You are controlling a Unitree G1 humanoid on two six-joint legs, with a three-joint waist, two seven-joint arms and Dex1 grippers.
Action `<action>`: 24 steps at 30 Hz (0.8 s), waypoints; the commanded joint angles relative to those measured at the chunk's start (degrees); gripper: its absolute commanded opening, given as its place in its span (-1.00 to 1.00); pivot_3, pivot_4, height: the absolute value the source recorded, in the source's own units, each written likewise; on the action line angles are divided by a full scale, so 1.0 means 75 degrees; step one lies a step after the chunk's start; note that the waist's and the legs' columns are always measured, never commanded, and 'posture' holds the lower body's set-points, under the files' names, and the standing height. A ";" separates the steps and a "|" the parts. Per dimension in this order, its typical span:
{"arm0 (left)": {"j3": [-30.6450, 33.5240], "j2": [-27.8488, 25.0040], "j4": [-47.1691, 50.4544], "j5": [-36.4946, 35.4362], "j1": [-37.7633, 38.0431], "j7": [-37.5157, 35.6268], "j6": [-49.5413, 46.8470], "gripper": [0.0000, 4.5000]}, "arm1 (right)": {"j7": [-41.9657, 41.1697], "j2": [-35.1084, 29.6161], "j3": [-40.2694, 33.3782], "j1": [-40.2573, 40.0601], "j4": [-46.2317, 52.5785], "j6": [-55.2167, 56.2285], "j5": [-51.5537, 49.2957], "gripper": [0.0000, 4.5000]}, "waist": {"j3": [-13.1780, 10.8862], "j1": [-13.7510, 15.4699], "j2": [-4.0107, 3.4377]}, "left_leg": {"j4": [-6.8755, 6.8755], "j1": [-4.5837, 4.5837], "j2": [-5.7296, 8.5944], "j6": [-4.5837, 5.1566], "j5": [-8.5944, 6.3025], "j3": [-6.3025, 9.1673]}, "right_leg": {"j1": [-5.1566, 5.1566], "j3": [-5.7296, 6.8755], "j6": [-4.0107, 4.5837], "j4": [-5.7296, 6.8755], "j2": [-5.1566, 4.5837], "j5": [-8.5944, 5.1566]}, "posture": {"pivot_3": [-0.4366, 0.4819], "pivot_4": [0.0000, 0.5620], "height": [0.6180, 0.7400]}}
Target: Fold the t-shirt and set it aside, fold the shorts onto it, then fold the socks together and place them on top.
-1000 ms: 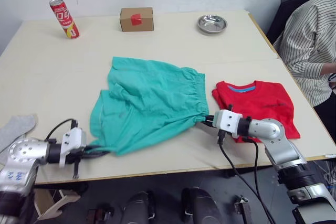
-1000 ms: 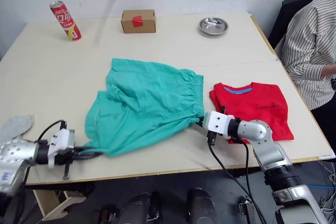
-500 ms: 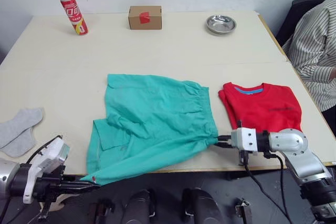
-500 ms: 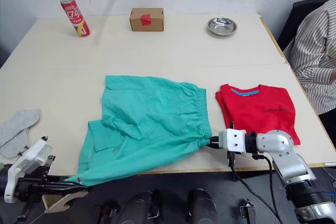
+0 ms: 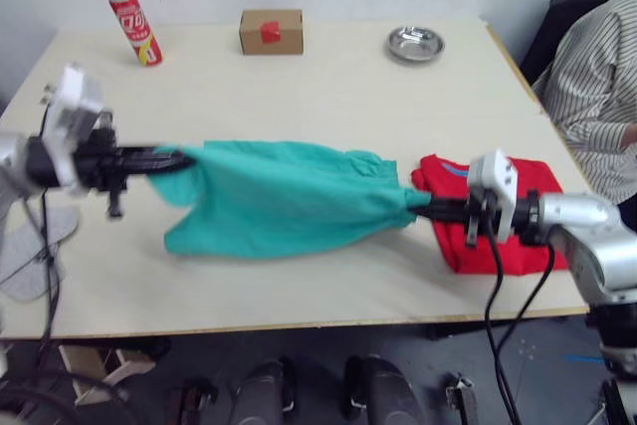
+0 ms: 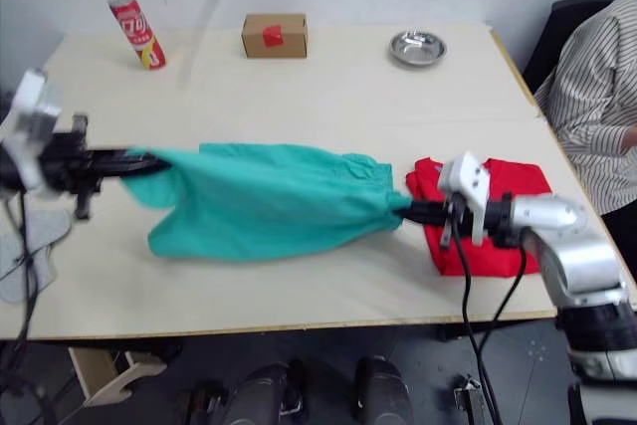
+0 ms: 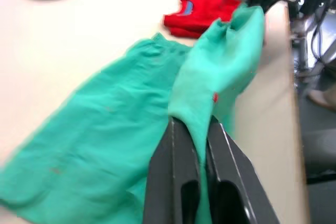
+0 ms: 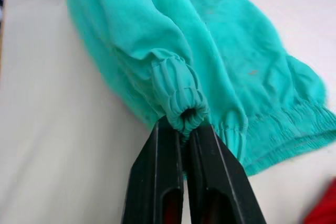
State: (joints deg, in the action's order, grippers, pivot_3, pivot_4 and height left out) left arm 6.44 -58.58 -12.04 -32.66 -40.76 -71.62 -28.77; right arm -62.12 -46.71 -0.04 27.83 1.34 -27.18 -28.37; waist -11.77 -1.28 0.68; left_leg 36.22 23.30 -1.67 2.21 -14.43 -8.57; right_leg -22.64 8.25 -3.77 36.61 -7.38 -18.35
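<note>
Shorts mid-frame, lifted, stretched left-right between arms, lower part on bench. Left pincer clamps left end, right pincer clamps waistband corner. Folded t-shirt right of center, just beside right pincer; socks far left.

The crumpled teal-green cloth shorts look soft and matt, gathered at the elastic waistband. Beside them the bright red cloth t-shirt is matt. The smooth black gripper fingers look like glossy plastic.
</note>
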 commanded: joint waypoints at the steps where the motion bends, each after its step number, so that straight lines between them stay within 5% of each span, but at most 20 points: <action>1: -0.1002 0.0705 -0.2677 0.1734 -0.1640 0.0145 0.1631 -0.97 | 0.0547 0.0374 0.0177 0.0860 -0.0744 -0.0635 0.0301 -1.00 | 0.0002 -0.0001 0.0005 | 0.0003 0.0003 0.0002 0.0004 0.0002 -0.0005 | -0.0004 0.0000 -0.0001 0.0004 0.0001 0.0000 | -0.05 -0.47 1.00; 8: -0.1376 0.1734 -0.6497 0.3225 -0.3367 0.0768 0.3490 -0.97 | 0.1415 0.1627 0.0680 0.2482 -0.3271 0.0316 0.1653 -1.00 | -0.0008 -0.0118 0.0027 | 0.0010 0.0037 -0.0002 0.0019 0.0009 -0.0081 | -0.0071 -0.0038 -0.0026 0.0051 0.0019 -0.0003 | -0.05 -0.47 1.00; 11: -0.1285 0.1862 -0.7094 0.3489 -0.3495 0.1100 0.3780 -0.97 | 0.1568 0.1930 0.0670 0.2801 -0.3871 0.0636 0.1951 -1.00 | -0.0010 -0.0115 0.0030 | 0.0060 0.0138 -0.0008 0.0022 0.0010 -0.0094 | -0.0172 -0.0057 -0.0032 0.0087 0.0033 -0.0003 | -0.05 -0.47 1.00; 24: -0.0286 0.2144 -0.7827 0.3600 -0.3183 0.2721 0.4258 -0.97 | 0.2399 0.2984 0.0116 0.3445 -0.5058 0.1248 0.2164 -1.00 | -0.0023 -0.0164 0.0052 | 0.0147 0.0127 -0.0005 0.0048 0.0003 -0.0097 | -0.0169 -0.0089 -0.0048 0.0170 -0.0006 0.0003 | -0.05 -0.47 1.00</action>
State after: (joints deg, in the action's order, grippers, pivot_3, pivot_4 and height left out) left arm 2.26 -41.77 -70.73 -4.44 -64.39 -52.69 2.86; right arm -45.96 -24.49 3.50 52.21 -36.15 -18.00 -10.98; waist -11.94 -2.51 1.07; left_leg 37.32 24.25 -1.71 2.57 -14.41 -9.30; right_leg -23.90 7.59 -4.13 37.91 -7.42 -18.32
